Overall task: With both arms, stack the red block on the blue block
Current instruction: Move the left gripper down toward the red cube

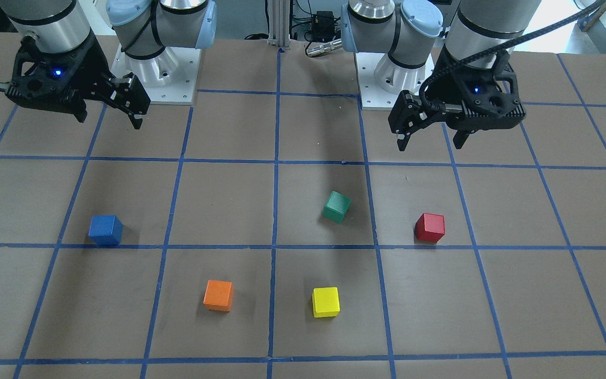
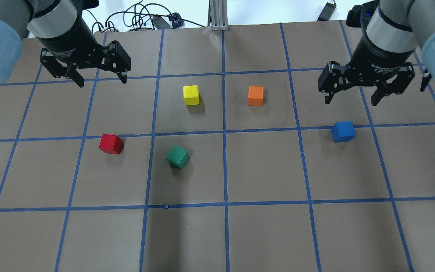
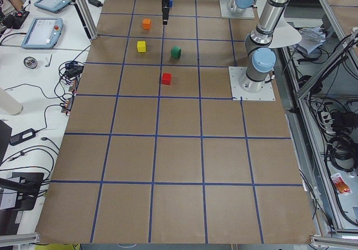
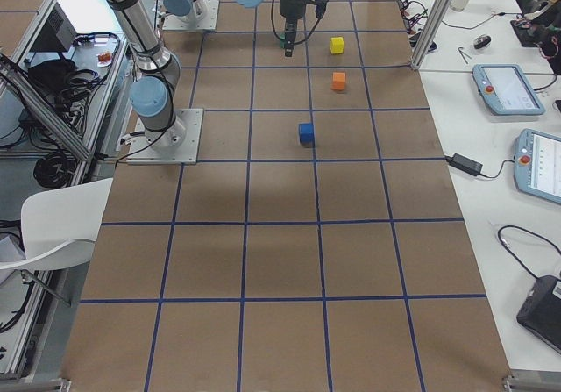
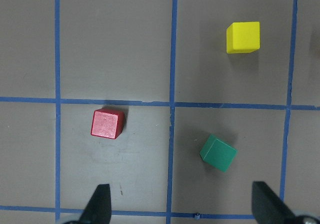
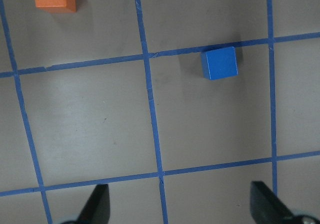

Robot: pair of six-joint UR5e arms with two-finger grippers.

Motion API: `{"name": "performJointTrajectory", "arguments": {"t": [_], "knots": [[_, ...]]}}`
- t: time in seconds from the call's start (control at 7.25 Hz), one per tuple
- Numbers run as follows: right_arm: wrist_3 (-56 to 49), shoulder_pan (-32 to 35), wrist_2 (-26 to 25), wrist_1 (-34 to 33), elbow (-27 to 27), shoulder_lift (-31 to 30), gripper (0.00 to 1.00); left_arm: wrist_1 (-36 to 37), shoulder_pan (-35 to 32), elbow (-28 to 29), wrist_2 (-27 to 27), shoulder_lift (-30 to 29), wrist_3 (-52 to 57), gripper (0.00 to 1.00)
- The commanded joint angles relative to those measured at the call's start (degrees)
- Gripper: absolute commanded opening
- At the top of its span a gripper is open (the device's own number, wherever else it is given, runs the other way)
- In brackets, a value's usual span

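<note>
The red block (image 2: 110,144) sits on the brown table on my left side; it also shows in the left wrist view (image 5: 107,124) and the front view (image 1: 430,227). The blue block (image 2: 343,131) sits on my right side, also in the right wrist view (image 6: 219,62) and the front view (image 1: 105,230). My left gripper (image 2: 101,80) hangs open and empty high above the table, back from the red block. My right gripper (image 2: 351,100) hangs open and empty above the table, just behind the blue block.
A green cube (image 2: 177,156) lies tilted to the right of the red block. A yellow cube (image 2: 191,95) and an orange cube (image 2: 255,95) stand farther out near the middle. Blue tape lines grid the table. Both arm bases (image 1: 155,68) stand at the robot-side edge.
</note>
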Motion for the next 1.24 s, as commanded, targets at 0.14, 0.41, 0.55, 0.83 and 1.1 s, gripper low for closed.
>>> {"name": "performJointTrajectory", "arguments": {"t": [0.14, 0.41, 0.55, 0.83, 1.1], "knots": [[-0.1, 0.0, -0.2, 0.0, 0.1, 0.1, 1.00, -1.0, -0.2, -0.7, -0.2, 0.2, 0.0, 1.00], [-1.3, -0.1, -0.3, 0.0, 0.1, 0.1, 1.00, -0.5, 0.9, -7.0, 0.1, 1.6, 7.0, 1.00], [-1.4, -0.1, -0.6, 0.0, 0.1, 0.0, 1.00, 2.4, 2.9, -8.2, 1.7, -0.3, 10.9, 1.00], [-1.3, -0.1, -0.1, -0.1, 0.1, -0.1, 1.00, 9.3, 4.7, -10.5, 1.8, -8.2, 16.1, 1.00], [-1.4, -0.1, -0.6, 0.3, 0.6, -0.4, 1.00, 18.4, 7.3, -13.3, 1.8, -14.6, 19.5, 1.00]]}}
